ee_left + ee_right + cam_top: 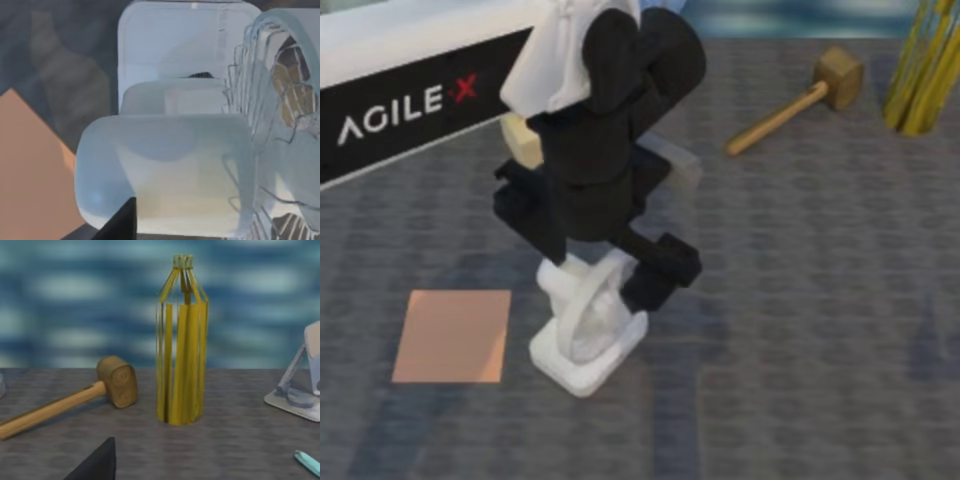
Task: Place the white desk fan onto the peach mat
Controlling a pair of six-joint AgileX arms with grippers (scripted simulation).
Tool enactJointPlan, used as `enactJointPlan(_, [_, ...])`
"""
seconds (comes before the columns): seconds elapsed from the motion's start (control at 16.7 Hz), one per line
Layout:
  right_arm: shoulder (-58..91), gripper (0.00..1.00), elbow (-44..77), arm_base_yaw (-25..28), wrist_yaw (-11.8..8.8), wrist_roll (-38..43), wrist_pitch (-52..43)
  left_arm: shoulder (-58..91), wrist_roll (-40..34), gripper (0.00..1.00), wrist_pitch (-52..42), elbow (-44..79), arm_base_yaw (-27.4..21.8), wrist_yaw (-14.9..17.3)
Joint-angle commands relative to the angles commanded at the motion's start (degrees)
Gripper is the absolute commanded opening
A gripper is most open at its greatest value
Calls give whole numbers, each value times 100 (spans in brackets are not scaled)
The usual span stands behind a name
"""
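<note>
Top view: left gripper (605, 275) over white desk fan (588, 335)

Left pincer (588, 262) hidden — arm covers white desk fan's (588, 335) top.

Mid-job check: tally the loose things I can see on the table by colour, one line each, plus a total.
White: 1, the white desk fan, under the left arm.
Peach: 1, the peach mat, flat at the fan's left.
Wood brown: 1, the wooden mallet.
Yellow: 1, the yellow slatted bottle-shaped thing.
Grey: 1, a tilted stand.
Teal: 1, a pen-like thing.
Total: at least 7, counting a cream thing behind the arm, mostly hidden.
</note>
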Motion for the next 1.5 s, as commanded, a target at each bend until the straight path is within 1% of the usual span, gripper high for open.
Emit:
enactJointPlan(0.54, [0, 100, 0, 0, 0, 0, 0, 0, 0, 2, 0, 0, 0, 0])
enactJointPlan(0.6, [0, 100, 0, 0, 0, 0, 0, 0, 0, 0, 0, 0, 0, 0])
enactJointPlan(1.14, [0, 100, 0, 0, 0, 0, 0, -50, -5, 0, -22, 32, 0, 17])
enactJointPlan(1.26, [0, 100, 0, 0, 0, 0, 0, -30, -6, 0, -242, 256, 13, 17])
enactJointPlan(1.5, [0, 100, 0, 0, 0, 0, 0, 0, -18, 0, -993, 1052, 83, 16])
